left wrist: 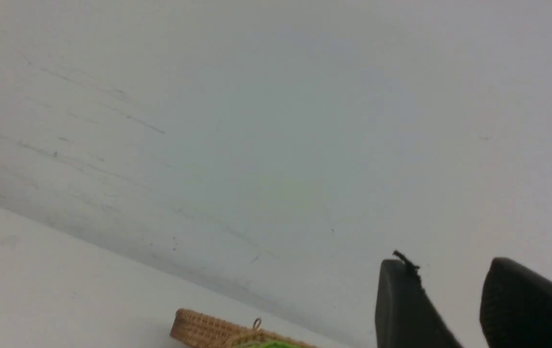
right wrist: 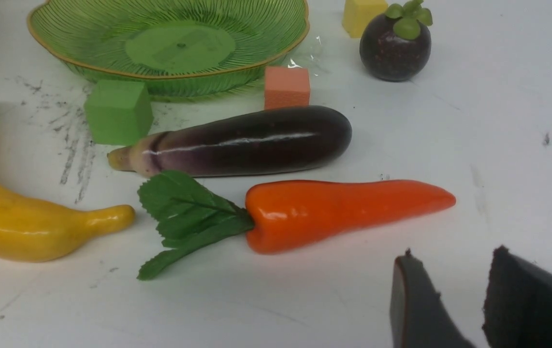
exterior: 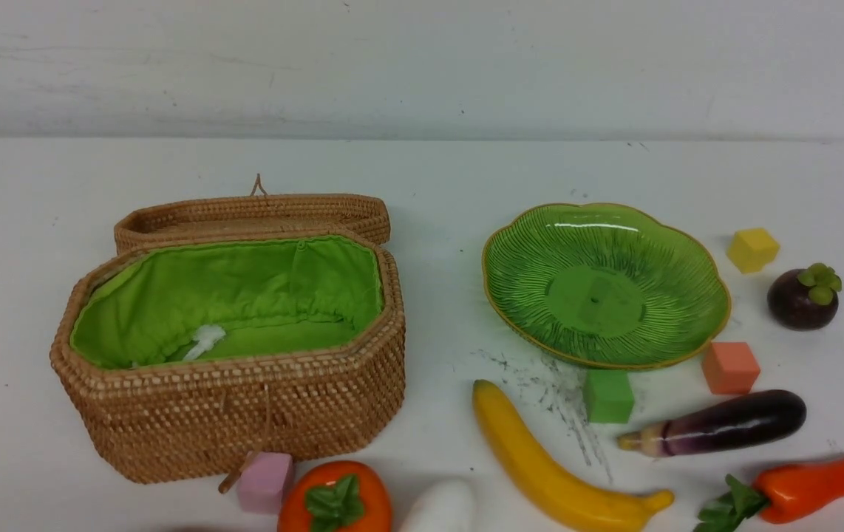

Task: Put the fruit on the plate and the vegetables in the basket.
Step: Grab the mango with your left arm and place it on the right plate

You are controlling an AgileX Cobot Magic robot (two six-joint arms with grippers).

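Note:
The open basket (exterior: 230,414) with green lining stands at the left, and the green plate (exterior: 599,295) at the right holds nothing. On the table lie a persimmon (exterior: 335,499), a white vegetable (exterior: 440,508), a banana (exterior: 548,469), an eggplant (exterior: 725,423), an orange carrot (exterior: 814,484) and a mangosteen (exterior: 802,299). My right gripper (right wrist: 452,256) is open and empty, just short of the carrot (right wrist: 343,210), with the eggplant (right wrist: 247,142) beyond. My left gripper (left wrist: 447,263) is open and empty, aimed at the wall above the basket (left wrist: 208,331). Neither gripper shows in the front view.
Foam cubes sit among the items: yellow (exterior: 752,249) beside the mangosteen, orange (exterior: 730,367) and green (exterior: 607,395) at the plate's near rim, pink (exterior: 265,482) against the basket's front. The basket lid (exterior: 252,214) lies back behind it. A grey wall bounds the table's far edge.

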